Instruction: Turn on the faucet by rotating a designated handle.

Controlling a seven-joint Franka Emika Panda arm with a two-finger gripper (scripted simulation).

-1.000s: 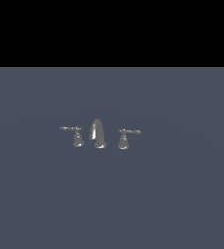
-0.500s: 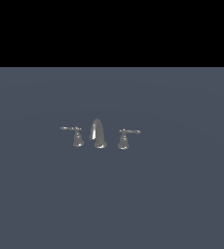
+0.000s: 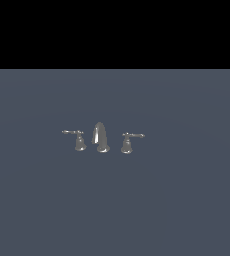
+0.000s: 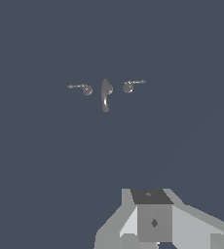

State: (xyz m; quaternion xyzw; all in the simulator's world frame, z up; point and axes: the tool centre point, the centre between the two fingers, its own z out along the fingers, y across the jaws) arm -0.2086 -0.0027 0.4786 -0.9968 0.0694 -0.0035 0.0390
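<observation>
The faucet is a small chrome three-piece set on the flat grey surface, with its arched spout (image 3: 100, 136) in the middle. The handle (image 3: 77, 139) stands at the exterior view's left of the spout, its thin lever pointing away from the spout. It also shows in the wrist view (image 4: 83, 88), far from the camera. The arm does not show in the exterior view. Only grey blocky parts of my gripper (image 4: 153, 222) show at the wrist view's edge, well away from the faucet. I cannot tell how the jaws stand.
A twin handle (image 3: 128, 142) stands on the spout's other side, its lever pointing to the exterior view's right; it also shows in the wrist view (image 4: 130, 86). The grey surface (image 3: 115, 200) spreads around the set, with a black band behind it.
</observation>
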